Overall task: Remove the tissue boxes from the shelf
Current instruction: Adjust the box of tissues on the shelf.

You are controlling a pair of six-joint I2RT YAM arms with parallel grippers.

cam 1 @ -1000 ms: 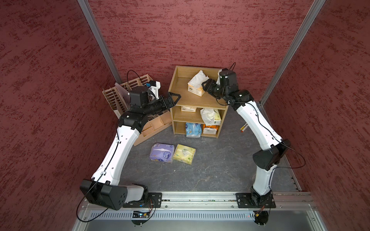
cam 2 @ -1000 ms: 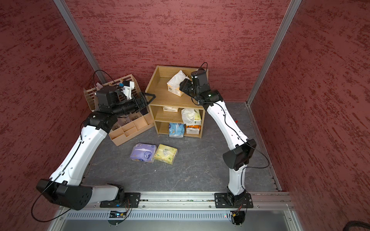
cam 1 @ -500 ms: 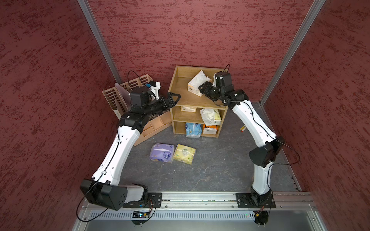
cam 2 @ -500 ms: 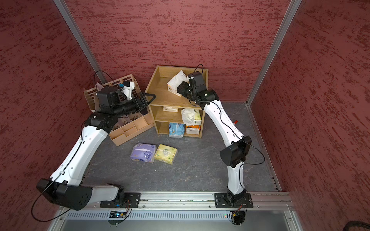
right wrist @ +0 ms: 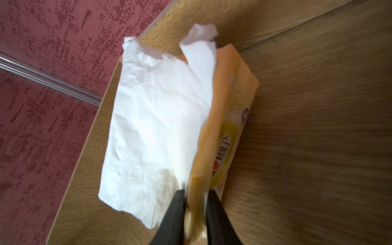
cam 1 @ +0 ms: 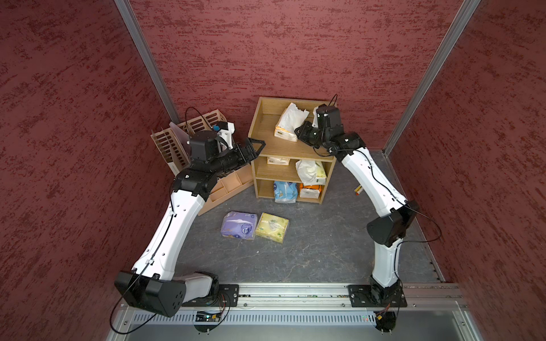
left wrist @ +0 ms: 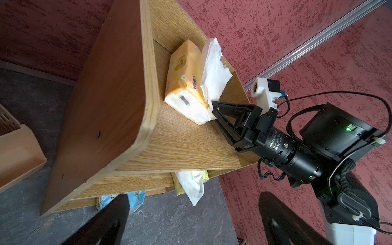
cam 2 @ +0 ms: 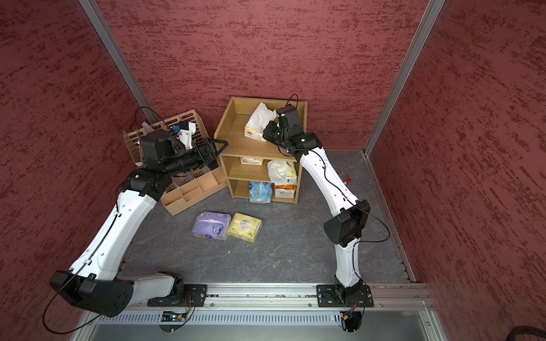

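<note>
The right gripper (right wrist: 194,197) pinches the near end of the orange-yellow tissue pack (right wrist: 231,106), which lies on the top tier of the oak shelf (cam 1: 280,149). The wrapper bunches between its nearly closed fingers (right wrist: 171,212), and white tissue (right wrist: 157,118) spills out just beside one of them. The left gripper (cam 1: 257,144) hangs spread wide and empty, well apart from the pack.

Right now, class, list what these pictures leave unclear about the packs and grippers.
- Cream pack: top views, mostly hidden under the shelf's top board.
- Right gripper: right wrist view, blurred, fingers cut by the edge, clamped on the orange-yellow pack.
- Small thing beside the right arm: top views, too small to name.
</note>
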